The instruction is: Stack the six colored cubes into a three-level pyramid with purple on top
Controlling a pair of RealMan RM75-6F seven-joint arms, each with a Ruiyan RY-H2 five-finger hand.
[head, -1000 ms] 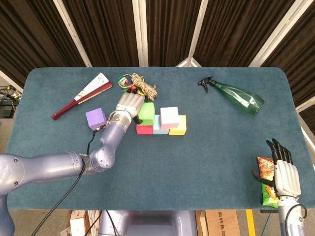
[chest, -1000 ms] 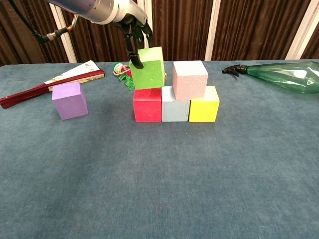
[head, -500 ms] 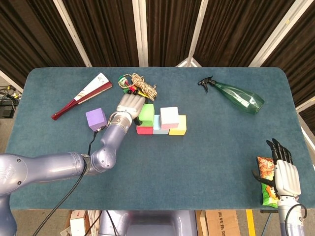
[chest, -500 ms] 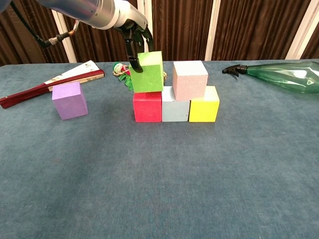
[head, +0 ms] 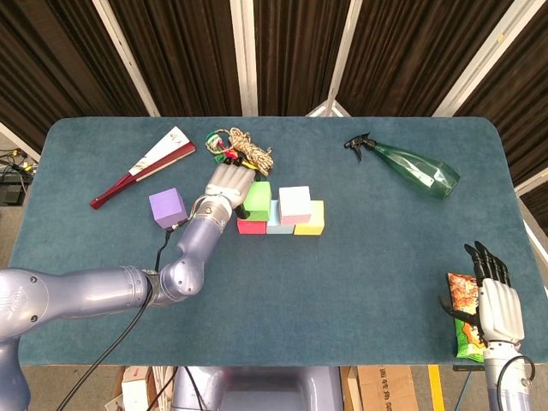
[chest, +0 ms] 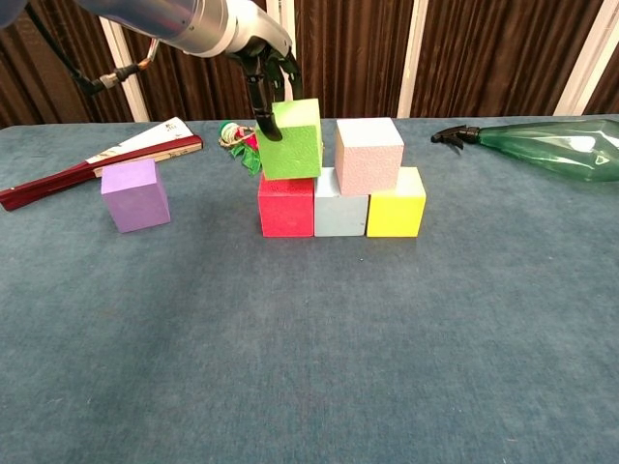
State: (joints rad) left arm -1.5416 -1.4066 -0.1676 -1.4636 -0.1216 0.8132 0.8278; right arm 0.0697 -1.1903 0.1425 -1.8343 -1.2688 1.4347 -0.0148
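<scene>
One green cube (chest: pixel 291 141) — left hand (chest: pixel 263 60)

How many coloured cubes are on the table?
6. Red cube, grey-blue cube and yellow cube form the bottom row; pink cube and green cube sit above; purple cube stands apart, left.

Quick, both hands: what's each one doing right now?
Left hand: holding the green cube, on or just above the red cube.
Right hand: open, fingers extended, holding nothing, by the snack bag.

6 cubes (chest: pixel 289 140), 1 fan (head: pixel 141 166), 1 bottle (head: pixel 413 169)
</scene>
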